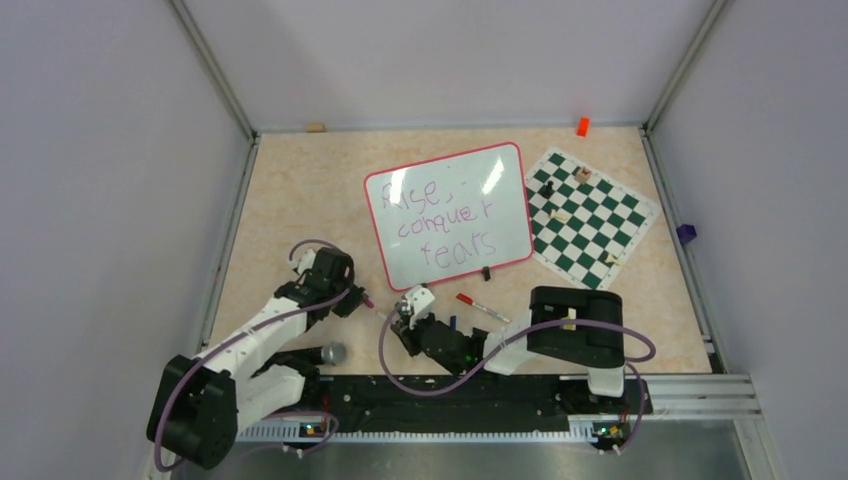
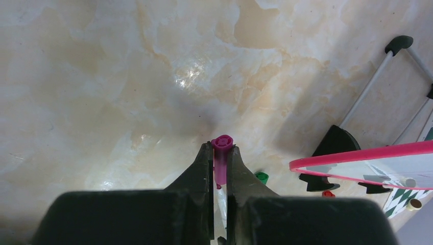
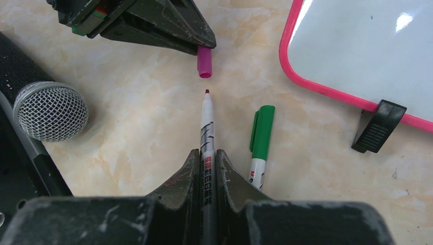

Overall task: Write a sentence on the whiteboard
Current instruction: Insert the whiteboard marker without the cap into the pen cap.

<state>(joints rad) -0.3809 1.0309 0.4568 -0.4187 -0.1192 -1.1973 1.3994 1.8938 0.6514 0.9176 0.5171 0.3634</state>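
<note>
Grey-meshed microphone [image 3: 48,109]: lies on the marbled counter [image 1: 280,200] close to the arm bases, at about 7 o'clock from the counter's middle in the top view.
Right hand [image 3: 207,153]: fingers together, clamped on the barrel of an uncapped marker [image 3: 207,122]. In the wrist view the marker's dark tip points to 12 o'clock.
Left hand [image 2: 219,148]: fingers pressed together on a magenta cap [image 2: 222,153], whose open end sticks out past the fingertips. In the top view it sits close by at 10 o'clock from the right hand. The cap's mouth faces the marker tip across a small gap.
Green marker [image 3: 261,138]: capped and flat on the counter, just beside the held marker at its 3 o'clock, not touching it.
Red marker [image 1: 483,307]: flat on the counter at 3 o'clock from the right hand, near the board's near edge.
Whiteboard [image 1: 450,190]: at the counter's middle, at 12 to 1 o'clock from both hands and apart from them. It is turned a little askew, with a pink-red rim and a black foot [image 3: 378,125] on its near edge.
Sentence [image 1: 440,215]: three purple handwritten lines across the whiteboard, reading "Rise, conquer fears".
Chess mat [image 1: 590,215]: green and white, just beside the whiteboard at its 3 o'clock, with a few small pieces on it.
Orange object [image 1: 582,126]: small, by the far wall at 1 o'clock.
Wooden block [image 1: 316,127]: pale, by the far wall at 11 o'clock.
</note>
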